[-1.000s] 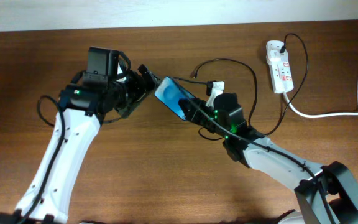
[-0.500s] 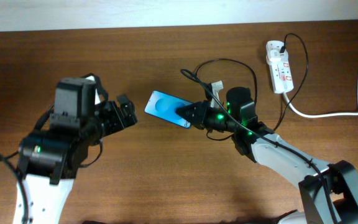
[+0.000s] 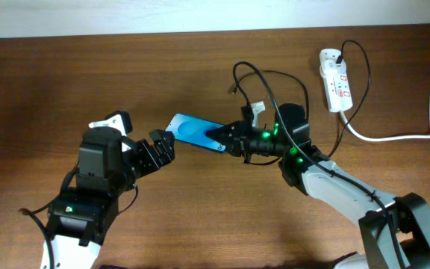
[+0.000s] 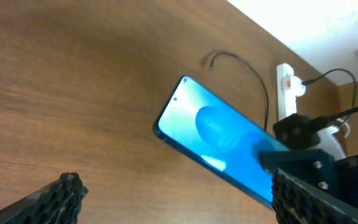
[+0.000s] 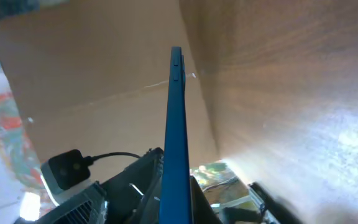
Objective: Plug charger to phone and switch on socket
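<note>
Clearly the right gripper (image 3: pixel 219 136) clamps the phone (image 3: pixel 189 128) by one end, though in its wrist view the edge-on phone hides the fingers. The left gripper (image 3: pixel 161 146) hangs spread open beside the free end. The charger (image 4: pixel 232 54) tip sits apart from the phone, and the socket (image 3: pixel 336 81) switches are too small to read.

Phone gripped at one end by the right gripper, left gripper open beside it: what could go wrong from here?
1. The phone juts out from the right gripper, held at one end only, so it may pivot or slip.
2. The open left gripper sits near the free end and could knock it.
3. The charger loops by the right arm and may snag.
</note>
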Controlling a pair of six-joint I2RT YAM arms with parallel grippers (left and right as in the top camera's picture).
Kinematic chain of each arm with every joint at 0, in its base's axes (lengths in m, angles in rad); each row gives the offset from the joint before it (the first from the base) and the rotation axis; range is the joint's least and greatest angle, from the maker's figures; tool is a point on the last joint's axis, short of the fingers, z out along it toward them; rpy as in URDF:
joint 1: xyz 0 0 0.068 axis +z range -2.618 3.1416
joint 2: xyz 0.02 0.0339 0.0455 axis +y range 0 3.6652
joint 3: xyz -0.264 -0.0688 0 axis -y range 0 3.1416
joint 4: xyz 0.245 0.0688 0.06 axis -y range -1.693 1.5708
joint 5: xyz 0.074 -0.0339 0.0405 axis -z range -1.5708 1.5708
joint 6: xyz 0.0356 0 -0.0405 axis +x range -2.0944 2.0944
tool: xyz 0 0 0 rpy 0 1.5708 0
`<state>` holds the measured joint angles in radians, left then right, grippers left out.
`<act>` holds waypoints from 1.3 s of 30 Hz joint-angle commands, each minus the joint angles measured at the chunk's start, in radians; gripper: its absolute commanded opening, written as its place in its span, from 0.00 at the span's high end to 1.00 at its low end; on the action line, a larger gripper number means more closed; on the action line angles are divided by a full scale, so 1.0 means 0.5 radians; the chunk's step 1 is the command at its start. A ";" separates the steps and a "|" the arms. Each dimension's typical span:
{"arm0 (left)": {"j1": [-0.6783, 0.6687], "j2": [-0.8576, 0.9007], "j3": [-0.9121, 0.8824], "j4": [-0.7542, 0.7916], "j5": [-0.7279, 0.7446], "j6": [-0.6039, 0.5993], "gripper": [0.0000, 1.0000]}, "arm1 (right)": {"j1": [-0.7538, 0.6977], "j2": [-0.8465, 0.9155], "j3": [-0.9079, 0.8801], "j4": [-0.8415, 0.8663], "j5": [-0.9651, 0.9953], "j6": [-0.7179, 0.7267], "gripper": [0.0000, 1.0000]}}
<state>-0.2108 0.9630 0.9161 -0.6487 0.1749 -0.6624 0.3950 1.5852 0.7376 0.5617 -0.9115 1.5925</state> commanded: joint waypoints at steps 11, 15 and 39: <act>0.005 0.439 -0.010 0.121 0.502 -1.193 0.01 | -0.004 -0.043 0.028 0.029 0.298 -0.155 0.96; 0.003 0.468 -0.010 0.322 0.616 -1.446 0.01 | 0.029 -0.043 0.028 0.029 0.323 -0.153 0.96; 0.003 0.468 -0.010 0.459 0.382 -1.711 0.01 | 0.247 -0.043 0.028 0.233 0.394 0.552 0.96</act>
<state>-0.2108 1.1908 0.9131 -0.4217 0.3832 -1.5177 0.5114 1.5852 0.7368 0.6605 -0.6910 1.8629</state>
